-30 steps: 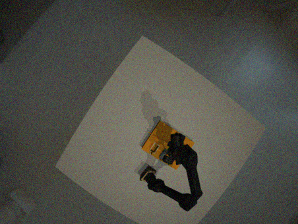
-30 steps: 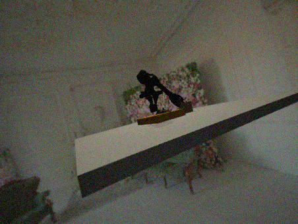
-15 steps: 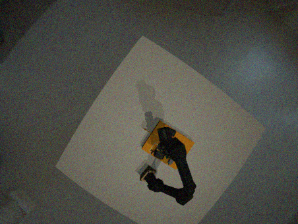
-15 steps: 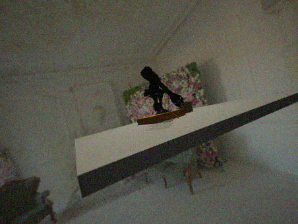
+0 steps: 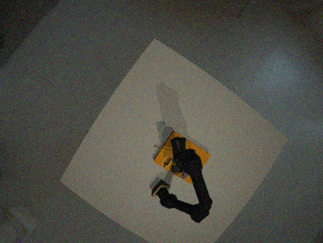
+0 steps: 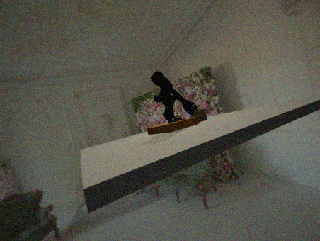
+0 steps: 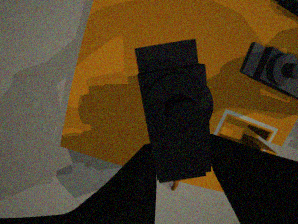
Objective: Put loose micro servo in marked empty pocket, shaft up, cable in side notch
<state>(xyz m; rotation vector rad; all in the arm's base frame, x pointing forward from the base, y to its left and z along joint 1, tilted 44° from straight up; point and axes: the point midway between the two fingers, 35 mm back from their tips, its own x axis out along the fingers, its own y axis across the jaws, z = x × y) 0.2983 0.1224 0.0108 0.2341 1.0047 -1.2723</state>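
Showing at far left of the wrist view: pale tabletop (image 5: 118,143) (image 6: 120,159) (image 7: 30,85), past the deck's edge.
Deck: orange robot deck (image 5: 200,154) (image 6: 159,130) (image 7: 110,120), spread behind the middle of the wrist frame.
Loose micro servo: dark body (image 7: 172,110), centre of the wrist frame, away from the outlined pocket.
Cable: thin lead (image 5: 161,146) (image 7: 174,185), below the servo; in the top view it juts past the deck's left edge.
Claw: grasping the servo (image 5: 178,144) (image 6: 171,120) (image 7: 182,147), lower centre.
Pocket: pale outline (image 5: 166,161) (image 7: 251,119), right of the servo.
Neighbour: another dark servo-like part (image 7: 267,65), upper right.
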